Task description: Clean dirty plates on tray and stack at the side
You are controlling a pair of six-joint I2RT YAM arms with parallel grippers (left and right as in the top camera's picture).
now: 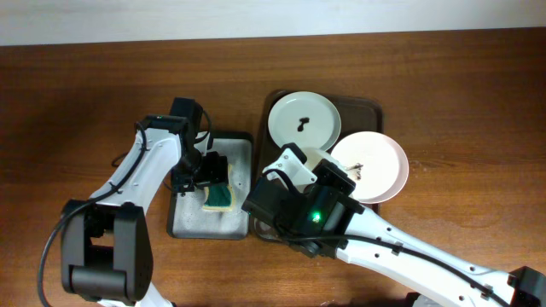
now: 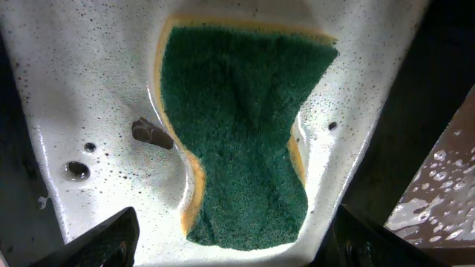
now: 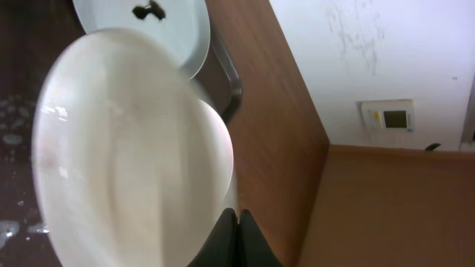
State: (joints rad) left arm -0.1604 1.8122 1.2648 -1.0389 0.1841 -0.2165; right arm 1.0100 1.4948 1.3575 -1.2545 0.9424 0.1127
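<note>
The dark brown tray holds a pale green plate with a dark smear and a pale pink plate with a small smear. My right gripper is shut on the rim of a third, whitish plate and holds it tilted over the tray. In the right wrist view this plate fills the left side, with the fingertips pinched on its edge and the green plate behind. My left gripper is open just above a green and yellow sponge.
The sponge lies on a smaller grey tray left of the brown tray, wet and foamy, with a small brown scrap beside it. Brown wooden table all around; the right arm's body covers the brown tray's front.
</note>
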